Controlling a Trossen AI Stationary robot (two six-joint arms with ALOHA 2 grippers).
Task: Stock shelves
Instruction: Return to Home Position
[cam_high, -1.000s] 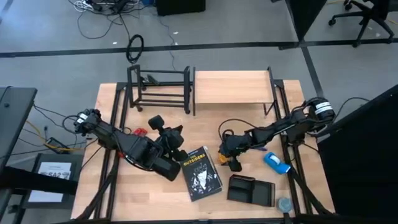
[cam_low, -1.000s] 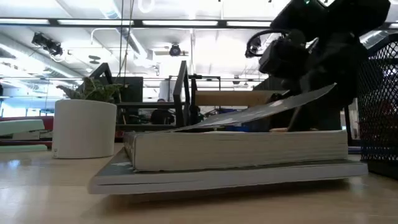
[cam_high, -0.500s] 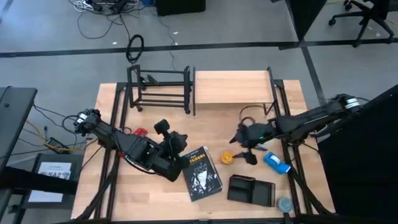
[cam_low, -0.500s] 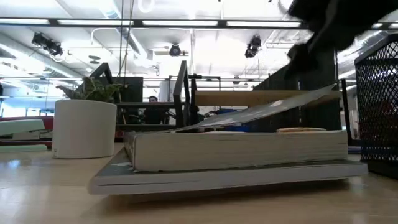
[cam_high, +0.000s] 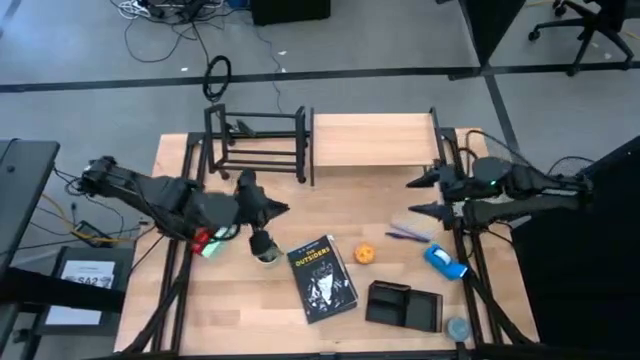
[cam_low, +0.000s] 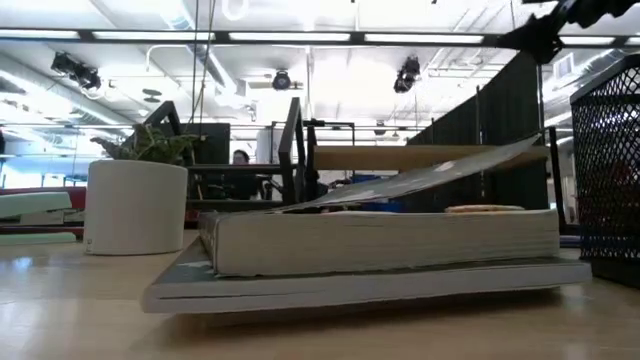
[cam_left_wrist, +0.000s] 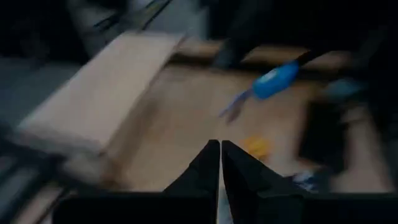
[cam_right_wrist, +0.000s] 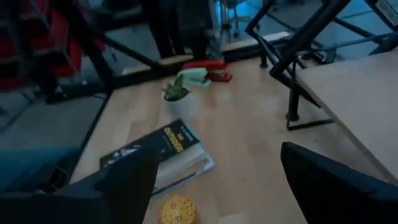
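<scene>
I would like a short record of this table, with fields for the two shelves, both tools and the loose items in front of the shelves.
shelves: black metal tube-frame rack and light wood plank shelf, side by side at the far edge
left tool: shut, empty, near the white pot with a green plant
right tool: open, empty, beside the wood shelf's right legs
loose items: black paperback book, round yellow cookie, black mesh tray
</scene>
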